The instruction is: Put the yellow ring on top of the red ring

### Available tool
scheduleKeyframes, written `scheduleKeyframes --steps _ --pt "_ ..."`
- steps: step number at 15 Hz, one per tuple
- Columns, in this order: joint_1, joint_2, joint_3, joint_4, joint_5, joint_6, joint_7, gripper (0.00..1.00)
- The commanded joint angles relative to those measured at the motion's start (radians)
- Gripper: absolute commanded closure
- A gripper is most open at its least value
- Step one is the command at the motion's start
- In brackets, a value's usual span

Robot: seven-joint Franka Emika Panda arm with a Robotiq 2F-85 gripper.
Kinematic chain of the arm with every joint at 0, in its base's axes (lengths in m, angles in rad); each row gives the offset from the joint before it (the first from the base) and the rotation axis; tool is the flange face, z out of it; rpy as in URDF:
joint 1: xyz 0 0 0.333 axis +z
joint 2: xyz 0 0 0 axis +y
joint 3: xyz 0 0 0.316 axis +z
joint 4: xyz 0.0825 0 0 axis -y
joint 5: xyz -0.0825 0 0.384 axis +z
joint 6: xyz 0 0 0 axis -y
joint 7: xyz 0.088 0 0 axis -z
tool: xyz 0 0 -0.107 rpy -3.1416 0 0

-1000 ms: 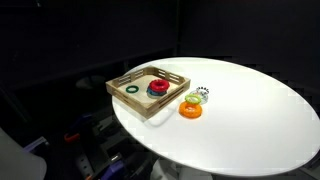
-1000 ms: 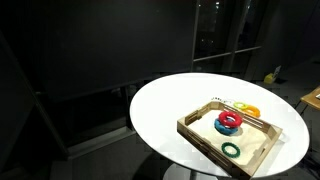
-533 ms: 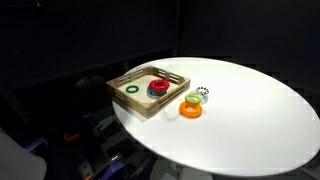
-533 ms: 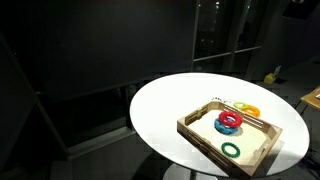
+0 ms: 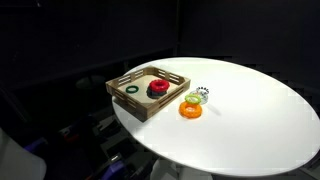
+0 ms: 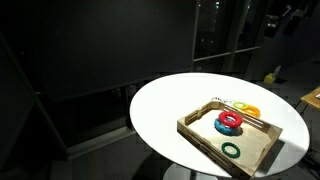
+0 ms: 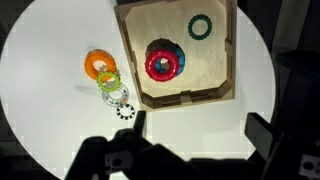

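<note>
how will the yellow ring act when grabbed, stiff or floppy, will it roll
The yellow ring looks like ridged plastic holding a neat round shape, so probably stiff, light, perhaps slippery. It lies partly on top of the orange ring, so a nudge would likely slide it, not roll it.

The hand (image 7: pixel 196 130) hangs high, pointing down, fingers (image 7: pixel 262 136) spread wide, empty.

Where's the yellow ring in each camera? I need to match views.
In an exterior view: yellow ring, right of the wooden tray, above the orange ring.
In an exterior view: yellow ring, beyond the wooden tray's far rim.
Wrist view: yellow ring, left of the wooden tray, below the orange ring.
Landmark: the wooden tray.
</note>
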Motion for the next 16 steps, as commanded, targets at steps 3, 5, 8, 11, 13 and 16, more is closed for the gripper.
scheduleKeyframes --steps 3,5,8,11,13,16 --pt "-0.018 0.106 -0.056 0.016 -0.017 -0.016 0.020 0.00" --pt "-0.016 0.141 -0.086 0.012 0.007 -0.015 -0.001 0.00" --pt "-0.018 0.190 -0.119 0.014 0.023 -0.017 -0.017 0.00" --pt "-0.017 0.224 -0.140 0.021 0.031 -0.030 -0.023 0.00" --pt "-0.015 0.217 -0.134 -0.001 0.008 -0.004 -0.002 0.00" --pt "-0.015 0.222 -0.136 0.001 0.014 -0.006 -0.010 0.00"
